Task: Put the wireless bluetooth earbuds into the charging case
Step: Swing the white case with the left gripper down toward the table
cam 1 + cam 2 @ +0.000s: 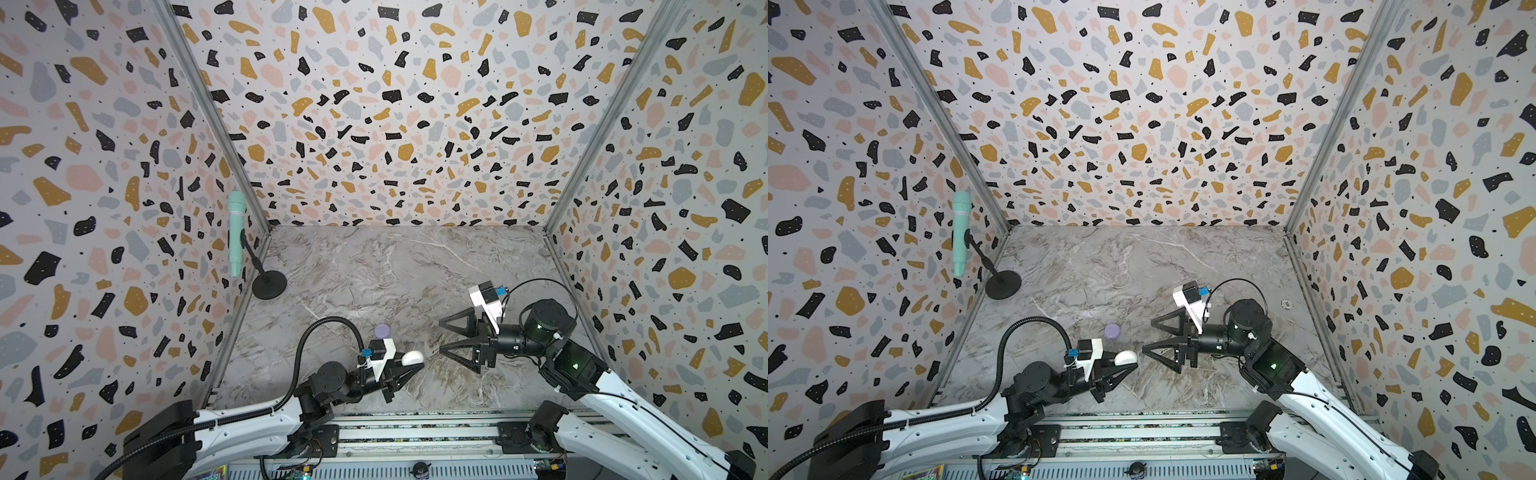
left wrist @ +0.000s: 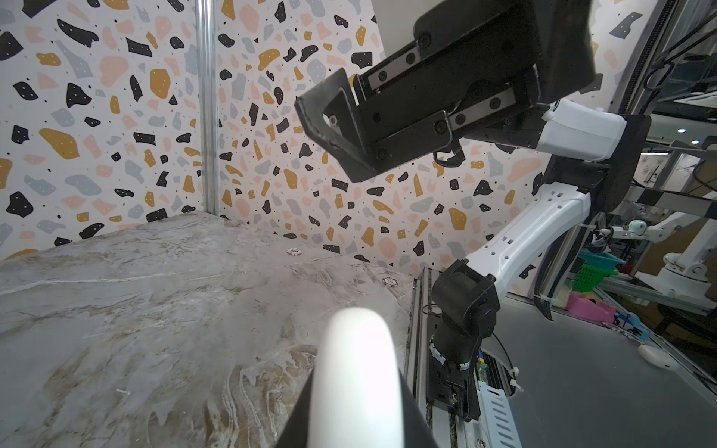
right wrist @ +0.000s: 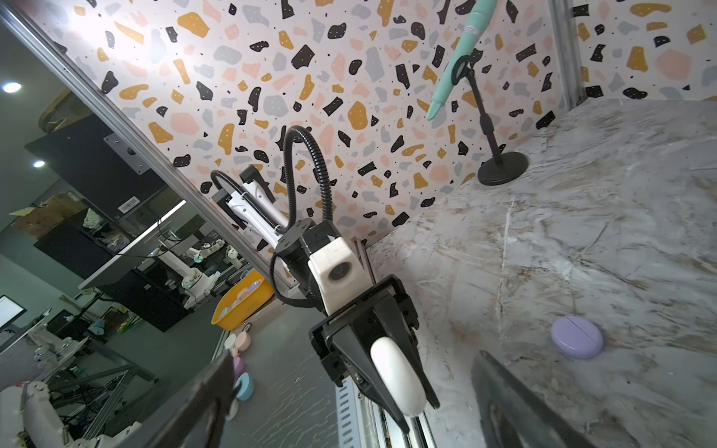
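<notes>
The white charging case [image 1: 412, 357] is seen as a smooth, glossy, rounded puck. It is shut tight, and no markings can be made out on it. It is pinched between the left jaws, which are closed down on its two flat sides, near the front edge of the marble surface [image 1: 395, 266]. In the left wrist view it is blown out to a bright white blob right up close [image 2: 357, 368]. In the right wrist view [image 3: 394, 374] it is shown wedged edge-on along the black fingers [image 3: 351, 364], almost out to their tips.

The right jaws are spread wide and nothing is held in them. They are pointed at the left jaws from across the middle. The white case is found just off the nearer right fingertip [image 1: 446, 351], not touching it and not between the tips.

A lavender charging case [image 1: 382, 331] is set flat on the surface with its lid shut, and a thin seam is visible across it in the right wrist view [image 3: 577, 336]. In both top views it is placed just behind the left wrist camera housing [image 1: 1112, 331], clear of both sets of jaws.

A mint-green microphone [image 1: 237, 232] on a black stand is parked in the far left corner, well apart.
</notes>
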Controlling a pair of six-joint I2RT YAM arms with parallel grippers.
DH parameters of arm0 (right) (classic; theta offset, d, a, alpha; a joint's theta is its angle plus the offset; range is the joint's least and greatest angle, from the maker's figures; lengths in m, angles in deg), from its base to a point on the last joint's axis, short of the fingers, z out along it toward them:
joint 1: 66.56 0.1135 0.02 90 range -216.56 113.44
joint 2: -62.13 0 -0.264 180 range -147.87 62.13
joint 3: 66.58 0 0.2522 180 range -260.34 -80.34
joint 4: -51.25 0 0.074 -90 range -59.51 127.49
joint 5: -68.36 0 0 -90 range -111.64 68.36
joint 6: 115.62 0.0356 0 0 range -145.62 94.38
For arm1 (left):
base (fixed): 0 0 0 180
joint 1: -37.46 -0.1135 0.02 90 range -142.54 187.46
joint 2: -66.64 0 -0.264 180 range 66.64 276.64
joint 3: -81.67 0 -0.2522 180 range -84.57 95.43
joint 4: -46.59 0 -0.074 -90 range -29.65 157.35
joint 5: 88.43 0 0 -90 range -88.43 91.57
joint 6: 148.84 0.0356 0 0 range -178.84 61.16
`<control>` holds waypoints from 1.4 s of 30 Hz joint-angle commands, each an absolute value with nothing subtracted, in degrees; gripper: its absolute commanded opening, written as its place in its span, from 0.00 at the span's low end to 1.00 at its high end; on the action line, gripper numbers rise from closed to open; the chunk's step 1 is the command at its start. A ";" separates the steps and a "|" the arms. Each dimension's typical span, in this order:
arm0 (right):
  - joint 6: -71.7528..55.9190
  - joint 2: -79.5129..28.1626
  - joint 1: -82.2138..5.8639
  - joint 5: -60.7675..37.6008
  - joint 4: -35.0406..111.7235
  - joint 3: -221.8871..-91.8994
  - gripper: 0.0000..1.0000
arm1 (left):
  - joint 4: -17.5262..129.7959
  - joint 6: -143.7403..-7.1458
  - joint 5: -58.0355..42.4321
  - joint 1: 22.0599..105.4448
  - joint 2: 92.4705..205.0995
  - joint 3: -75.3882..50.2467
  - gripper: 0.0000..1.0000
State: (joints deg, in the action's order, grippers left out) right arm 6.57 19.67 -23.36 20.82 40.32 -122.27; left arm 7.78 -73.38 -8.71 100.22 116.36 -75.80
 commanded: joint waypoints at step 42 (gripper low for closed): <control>5.23 24.96 -32.52 -0.12 28.25 -117.79 0.99 | 55.44 -101.10 7.21 93.23 159.18 -37.62 0.00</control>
